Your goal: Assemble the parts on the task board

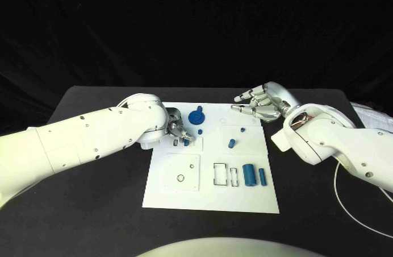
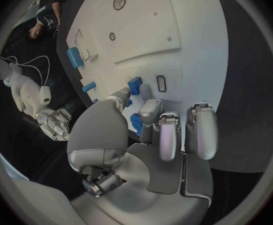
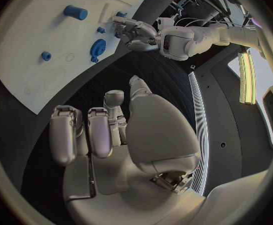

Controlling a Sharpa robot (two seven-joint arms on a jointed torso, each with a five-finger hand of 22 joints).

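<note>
- Head view: white board (image 1: 211, 197) lies mid-table on the black table (image 1: 98, 211), blue parts spread over it.
- Left hand (image 1: 179, 130) sits at the board's left edge, fingers raised over the board, opening above a small blue piece (image 1: 187, 142).
- Left wrist view: same blue piece (image 2: 134, 85) seen between the thumb tip and a fingertip, touching the board next to a small rectangular slot (image 2: 161, 83); other fingers (image 2: 201, 130) straight and apart from it.
- Blue gear (image 1: 196, 117) stands near the board's far edge, just beside the left hand; small blue peg (image 1: 199, 131) below it.
- Another small blue piece (image 1: 231, 142) near the board's middle, blue knob (image 1: 242, 129) close above it.
- Big blue cylinder (image 1: 249, 175) and thinner blue cylinder (image 1: 262, 175) lie side by side near the board's right edge, next to rectangular outlines (image 1: 221, 174).
- Round hole (image 1: 180, 178) on a raised square plate on the board's left side.
- Right hand (image 1: 259, 104) off the board at its far right corner, above the table, fingers half curled and apart, holding nothing.
- Right wrist view: right hand (image 3: 121, 130) over dark table, nothing in the fingers; gear (image 3: 98, 47) and cylinder (image 3: 75, 12) show on the board beyond.
</note>
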